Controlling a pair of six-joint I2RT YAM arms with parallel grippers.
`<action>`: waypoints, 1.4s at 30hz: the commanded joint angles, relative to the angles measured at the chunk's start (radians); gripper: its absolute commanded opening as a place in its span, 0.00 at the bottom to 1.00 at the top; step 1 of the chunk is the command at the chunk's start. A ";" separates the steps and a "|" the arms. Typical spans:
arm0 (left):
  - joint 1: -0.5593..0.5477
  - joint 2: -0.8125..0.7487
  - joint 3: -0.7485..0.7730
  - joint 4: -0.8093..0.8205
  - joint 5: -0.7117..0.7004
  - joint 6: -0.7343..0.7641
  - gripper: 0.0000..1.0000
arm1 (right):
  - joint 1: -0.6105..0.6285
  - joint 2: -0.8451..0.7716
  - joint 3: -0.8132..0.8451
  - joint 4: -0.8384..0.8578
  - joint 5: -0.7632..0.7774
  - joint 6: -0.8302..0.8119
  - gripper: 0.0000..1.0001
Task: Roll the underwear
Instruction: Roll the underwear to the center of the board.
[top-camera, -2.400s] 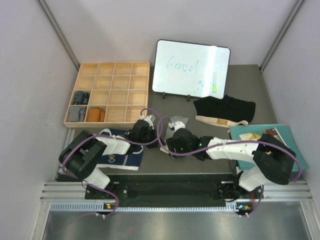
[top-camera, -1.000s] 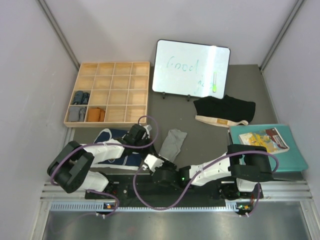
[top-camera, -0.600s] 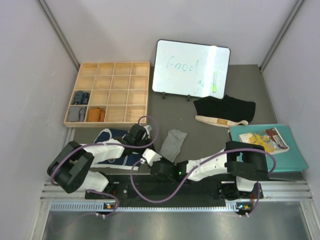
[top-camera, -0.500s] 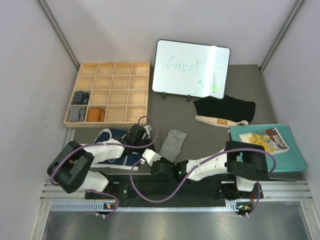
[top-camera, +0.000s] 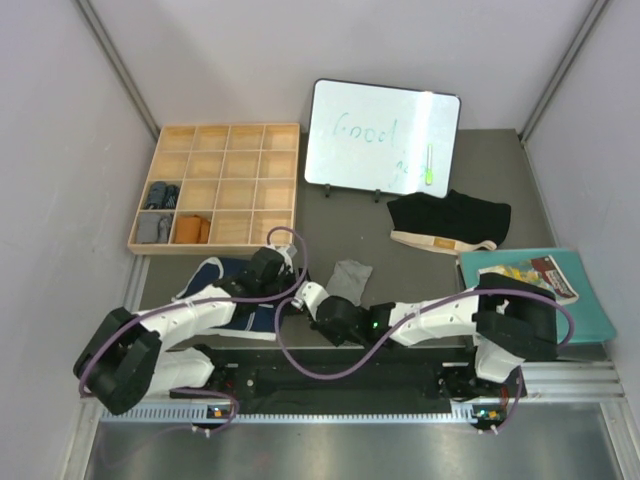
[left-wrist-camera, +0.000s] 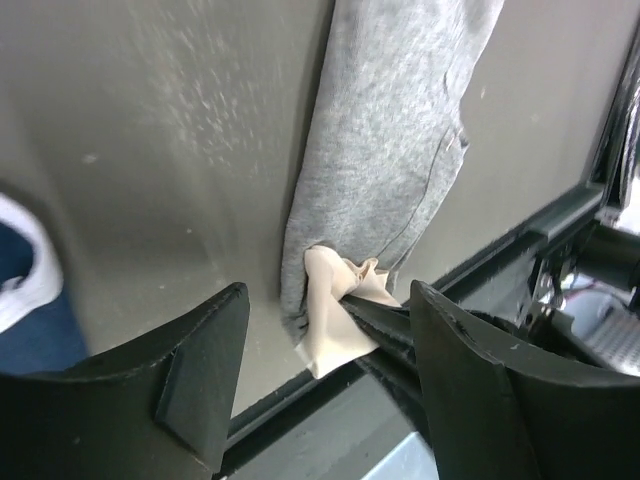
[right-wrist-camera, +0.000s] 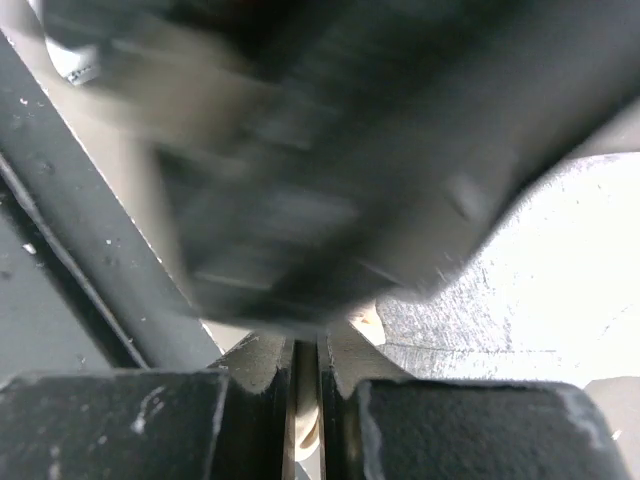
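Right gripper (right-wrist-camera: 305, 352) is clamped on the cream waistband (left-wrist-camera: 335, 315) at the near end of the grey briefs (top-camera: 350, 278), a folded strip lying near-centre on the table (top-camera: 410, 268). Left gripper (left-wrist-camera: 330, 292) hovers wide open, empty. Roll tightly towards the far end, keeping edges aligned

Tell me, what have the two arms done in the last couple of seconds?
The right hand swung nearer and shut on the cream waistband of the grey underwear. The left hand opened, its fingers on either side of that pinch. The black underwear, navy underwear and wooden tray stayed put.
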 joint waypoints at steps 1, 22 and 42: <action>0.004 -0.086 -0.031 -0.011 -0.106 -0.012 0.70 | -0.082 -0.074 -0.020 0.024 -0.206 0.058 0.00; 0.003 -0.142 -0.222 0.623 0.083 0.114 0.65 | -0.523 0.041 0.029 0.035 -0.903 0.143 0.00; 0.003 0.164 -0.213 0.873 0.117 0.151 0.52 | -0.668 0.193 0.108 -0.004 -1.035 0.111 0.00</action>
